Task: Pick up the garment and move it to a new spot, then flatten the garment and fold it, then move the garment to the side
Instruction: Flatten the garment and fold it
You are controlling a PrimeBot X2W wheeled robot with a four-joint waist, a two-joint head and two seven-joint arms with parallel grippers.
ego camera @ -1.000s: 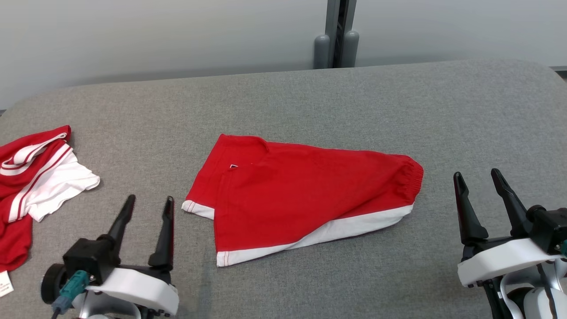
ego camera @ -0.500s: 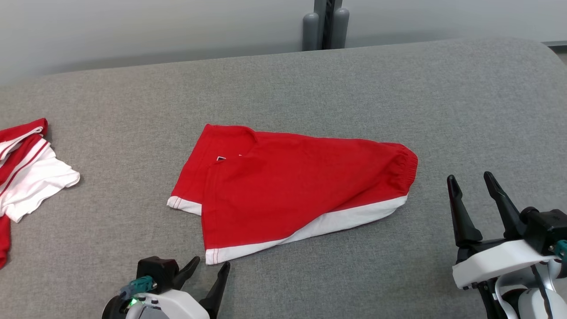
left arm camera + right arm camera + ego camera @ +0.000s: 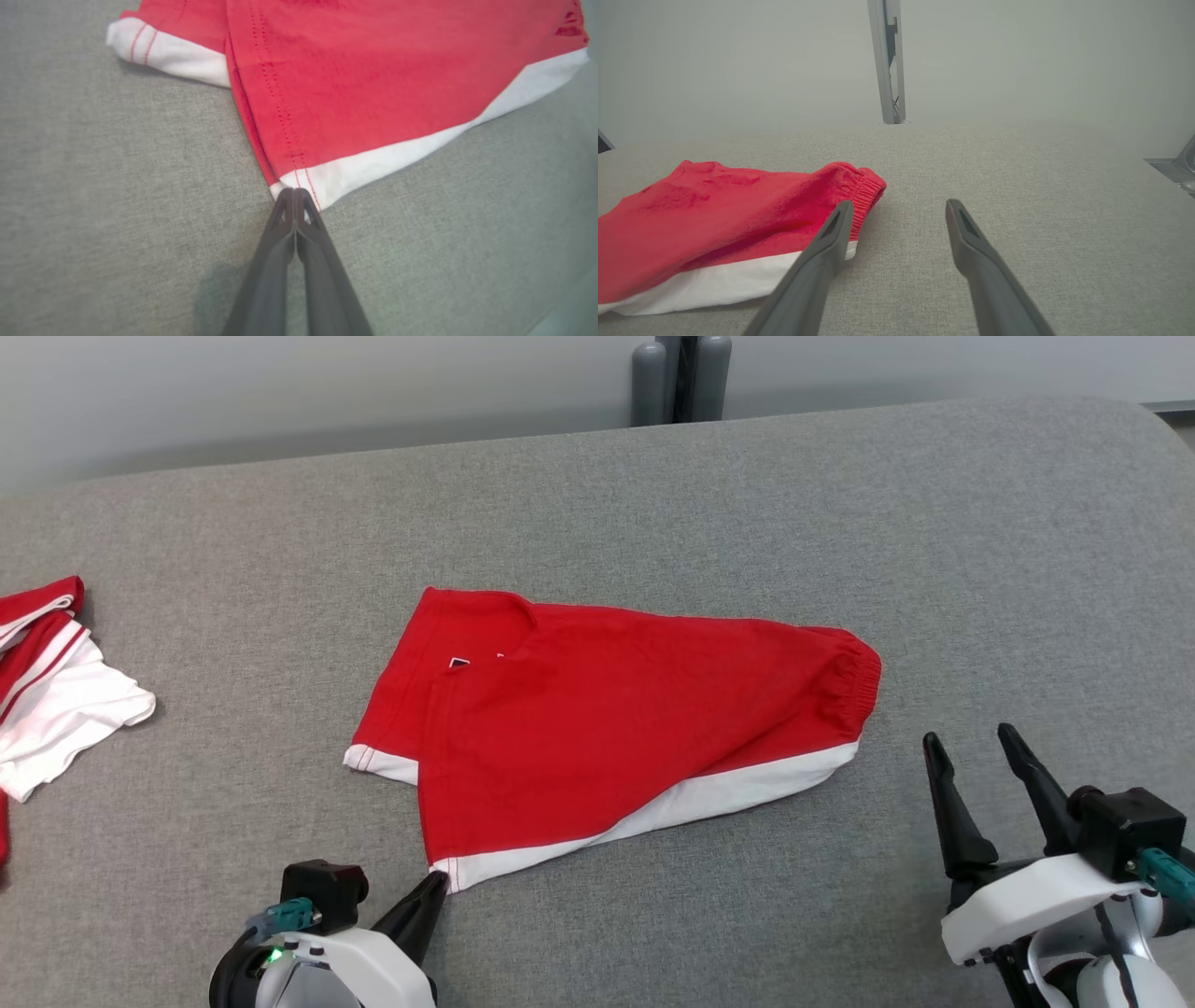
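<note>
I am keeping my eye on the left hand [image 3: 431, 889], whose two dark fingers are pressed together right at the near-left corner of the garment [image 3: 616, 728]. In the left wrist view the tips are meeting on the white hem corner, so I judge they are pinching it, though I cannot see how much cloth is lying between them. The garment, a pair of red shorts with a white hem band, is lying flat near the middle of the counter [image 3: 840, 523]. Its long axis is running left to right, with the leg hems toward my left and the gathered waistband [image 3: 859, 677] toward my right. From the left hand the whole body of it is spreading away up and to the right, so any lift from here is going to drag it by that one corner. The right hand [image 3: 968, 735] is hovering with its fingers spread, just beyond the waistband end, near but not touching it and holding nothing. The counter is covered in grey woven fabric. A striped cloth [image 3: 47, 709] in red and white is sitting well apart at the far left edge. Behind the counter a pale wall is rising, with a grey post [image 3: 680, 373] standing against it.
</note>
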